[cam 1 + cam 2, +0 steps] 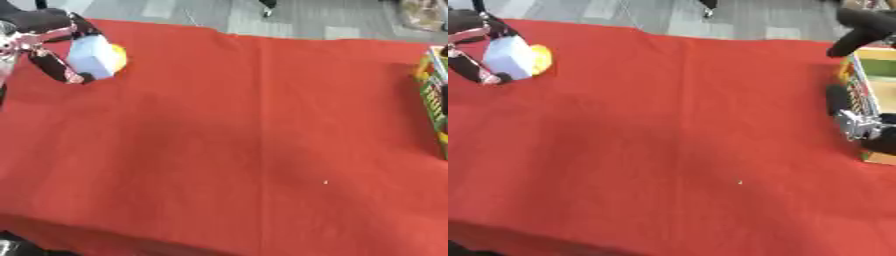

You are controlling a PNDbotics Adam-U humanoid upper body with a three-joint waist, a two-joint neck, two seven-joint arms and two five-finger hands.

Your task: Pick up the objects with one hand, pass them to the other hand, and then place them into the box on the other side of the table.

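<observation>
Red tablecloth (245, 140); left hand (44, 42), upper left of frame, fingers curled round pale blue-white object (96, 56) (held above cloth); right hand (859, 120) at box (877, 70), right edge, fingers indistinct.

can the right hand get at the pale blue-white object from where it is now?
Probably not directly: the right hand sits by the box at the right edge, while the left hand holds the pale blue-white object far left.

Left hand (48, 47) black with silver links, right hand (859, 120) black, silver joint
</observation>
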